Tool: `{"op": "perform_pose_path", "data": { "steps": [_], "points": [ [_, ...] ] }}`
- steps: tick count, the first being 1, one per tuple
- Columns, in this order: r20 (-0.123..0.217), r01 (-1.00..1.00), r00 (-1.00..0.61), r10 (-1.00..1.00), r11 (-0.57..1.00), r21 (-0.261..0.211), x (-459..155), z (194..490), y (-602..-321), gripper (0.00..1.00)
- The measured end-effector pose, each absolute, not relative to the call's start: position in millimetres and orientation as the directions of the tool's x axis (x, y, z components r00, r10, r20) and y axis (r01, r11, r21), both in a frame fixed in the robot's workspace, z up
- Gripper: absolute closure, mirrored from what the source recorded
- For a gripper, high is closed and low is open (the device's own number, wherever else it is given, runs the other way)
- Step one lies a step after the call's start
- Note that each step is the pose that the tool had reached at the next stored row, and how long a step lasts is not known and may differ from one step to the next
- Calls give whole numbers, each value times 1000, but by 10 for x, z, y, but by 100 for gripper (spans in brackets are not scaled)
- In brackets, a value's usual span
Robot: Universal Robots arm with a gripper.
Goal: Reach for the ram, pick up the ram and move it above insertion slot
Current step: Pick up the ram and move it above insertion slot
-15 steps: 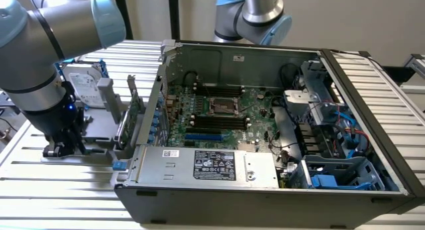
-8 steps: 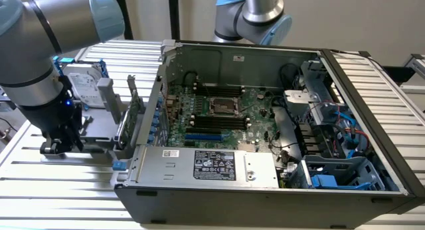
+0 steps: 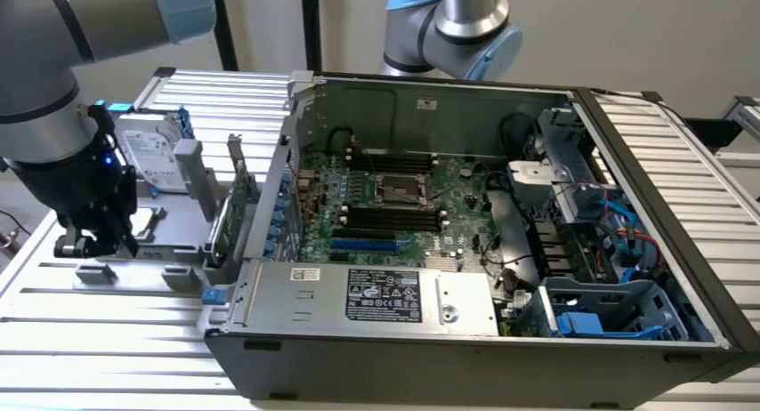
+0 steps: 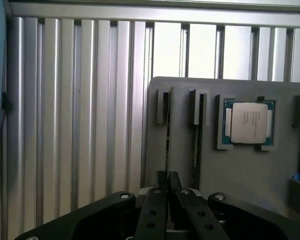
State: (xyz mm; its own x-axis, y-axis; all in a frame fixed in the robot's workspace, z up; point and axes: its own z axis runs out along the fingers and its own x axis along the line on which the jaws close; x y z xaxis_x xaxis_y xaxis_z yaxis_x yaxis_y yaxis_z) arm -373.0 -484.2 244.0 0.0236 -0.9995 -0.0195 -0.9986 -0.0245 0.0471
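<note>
At the centre of the exterior view, an open computer case [image 3: 356, 366] lies on a ribbed metal table [image 3: 107, 340], its motherboard [image 3: 392, 197] exposed. Toward the exterior view's left edge, the robot arm [image 3: 48, 91] reaches down to a grey holder [image 3: 178, 237] beside the case. Seen from the wrist, the gripper [image 4: 167, 176] has its jaws drawn narrow, pinching the edge of the ram [image 4: 167, 135], which stands edge-on in a slot of that holder, near a square processor chip [image 4: 249, 122].
</note>
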Motion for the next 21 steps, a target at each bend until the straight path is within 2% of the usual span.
{"op": "perform_pose_path", "data": {
  "steps": [11, 21],
  "points": [
    [-20, -998, 35, -999, -36, 48, -3567, 2940, -4842, 87],
    [-35, -998, 44, -998, -46, 47, -3258, 3392, -4844, 87]
  ]
}}
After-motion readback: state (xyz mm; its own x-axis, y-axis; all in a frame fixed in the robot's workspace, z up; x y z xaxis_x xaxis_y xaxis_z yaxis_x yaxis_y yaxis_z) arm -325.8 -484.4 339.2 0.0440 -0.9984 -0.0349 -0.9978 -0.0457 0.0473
